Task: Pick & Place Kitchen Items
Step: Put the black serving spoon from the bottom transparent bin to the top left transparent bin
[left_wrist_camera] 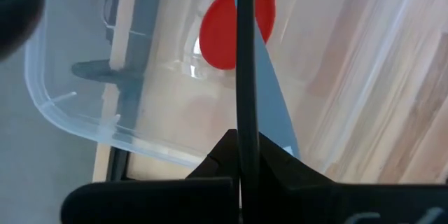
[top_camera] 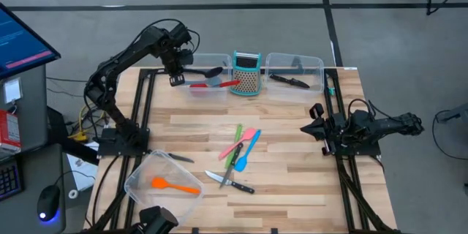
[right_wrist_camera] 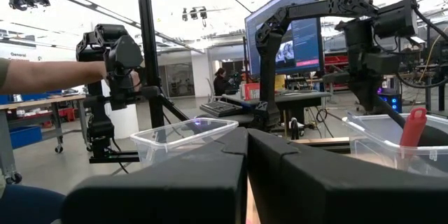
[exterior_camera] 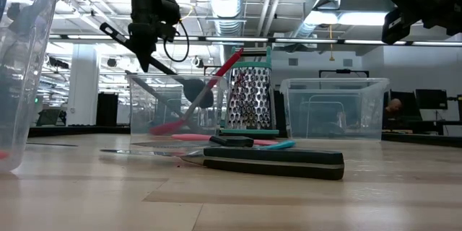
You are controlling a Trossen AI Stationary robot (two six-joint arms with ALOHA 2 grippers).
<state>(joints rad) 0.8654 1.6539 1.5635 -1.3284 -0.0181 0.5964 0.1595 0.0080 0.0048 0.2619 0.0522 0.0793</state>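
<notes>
My left gripper (top_camera: 178, 69) (exterior_camera: 148, 43) hangs over the far-left clear tub (top_camera: 208, 86), shut on a black spoon (top_camera: 212, 72). The spoon's bowl (exterior_camera: 198, 90) is below the tub's rim. A red spoon (top_camera: 216, 84) lies in that tub, its handle (exterior_camera: 231, 65) leaning on the rim and its bowl (left_wrist_camera: 227, 28) under my fingers. Green, pink and blue spatulas (top_camera: 243, 146) and a black-handled knife (top_camera: 232, 183) lie mid-table. An orange spatula (top_camera: 175, 185) lies in the tilted near-left tub (top_camera: 146, 172). My right gripper (top_camera: 316, 121) (right_wrist_camera: 245, 154) rests shut at the right edge. My left gripper pinches the black spoon's thin handle (left_wrist_camera: 245, 105) between its two fingers, coming from above and pointing down. The spoon slants, its free handle end (exterior_camera: 108, 29) up and outside the tub and its bowl end low inside. The bowl hangs clear of the tub's floor.
A teal-framed grater (top_camera: 247, 73) stands between the two far tubs. The far-right tub (top_camera: 314, 64) holds a black-handled knife (top_camera: 289, 80). Another knife (top_camera: 178, 158) lies by the near-left tub. Bare wood shows at the table's near right.
</notes>
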